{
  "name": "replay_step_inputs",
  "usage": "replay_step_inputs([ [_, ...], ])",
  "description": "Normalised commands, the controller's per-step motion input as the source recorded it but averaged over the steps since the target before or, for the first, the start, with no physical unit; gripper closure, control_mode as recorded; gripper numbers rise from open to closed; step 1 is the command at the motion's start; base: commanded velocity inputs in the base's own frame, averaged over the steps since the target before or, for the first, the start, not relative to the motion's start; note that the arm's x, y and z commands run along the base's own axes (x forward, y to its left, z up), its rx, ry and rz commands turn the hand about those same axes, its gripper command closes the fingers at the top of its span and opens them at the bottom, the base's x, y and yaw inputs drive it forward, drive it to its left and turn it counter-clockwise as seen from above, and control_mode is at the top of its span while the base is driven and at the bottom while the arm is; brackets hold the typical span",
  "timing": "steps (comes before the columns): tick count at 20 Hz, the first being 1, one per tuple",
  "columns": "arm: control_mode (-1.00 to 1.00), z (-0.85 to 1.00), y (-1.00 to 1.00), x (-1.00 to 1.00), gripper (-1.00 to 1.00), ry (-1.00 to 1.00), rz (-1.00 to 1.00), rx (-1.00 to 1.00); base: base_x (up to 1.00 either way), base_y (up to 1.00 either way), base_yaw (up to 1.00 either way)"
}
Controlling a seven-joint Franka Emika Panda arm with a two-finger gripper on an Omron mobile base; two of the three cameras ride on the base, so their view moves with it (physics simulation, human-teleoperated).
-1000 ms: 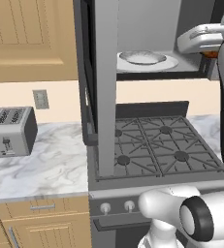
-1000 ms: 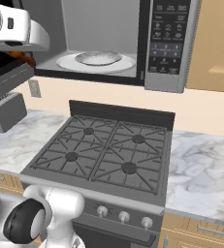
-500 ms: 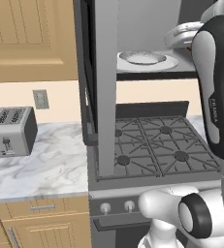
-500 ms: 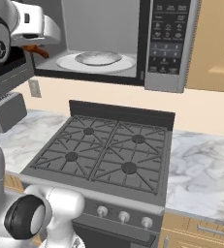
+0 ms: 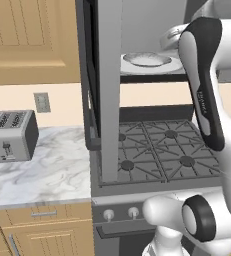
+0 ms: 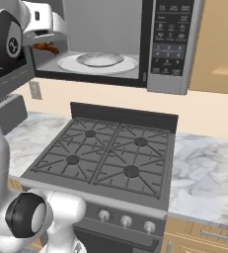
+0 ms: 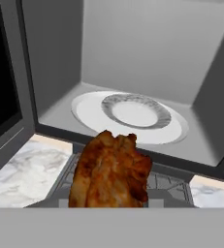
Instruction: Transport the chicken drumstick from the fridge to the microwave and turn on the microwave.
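Counts: one reddish-brown chicken drumstick (image 7: 111, 170); one wide grey microwave (image 6: 110, 44), door open; one white plate (image 7: 135, 111); one silver-black toaster (image 5: 9, 135).
Drumstick place: at the microwave's open front, short of the plate.
Drumstick axis: in the hand view, long axis points into the microwave.
Gripper (image 6: 42, 46): fingers clamp the drumstick.

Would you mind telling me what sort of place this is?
A rendered home kitchen: a gas stove under an open microwave, a toaster on a marble counter, and wooden cabinets.
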Motion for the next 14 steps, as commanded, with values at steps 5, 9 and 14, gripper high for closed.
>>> replay_step_inputs([
  [5,-1.0,-0.23,-0.01,0.49,1.0,0.0,0.0,-0.07,0.0,0.0,0.0],
  [9,-1.0,-0.29,-0.06,0.46,1.0,0.0,0.0,-0.07,0.0,0.0,0.0],
  [14,-1.0,-0.2,-0.1,0.36,1.0,0.0,0.0,-0.05,0.0,0.0,0.0],
])
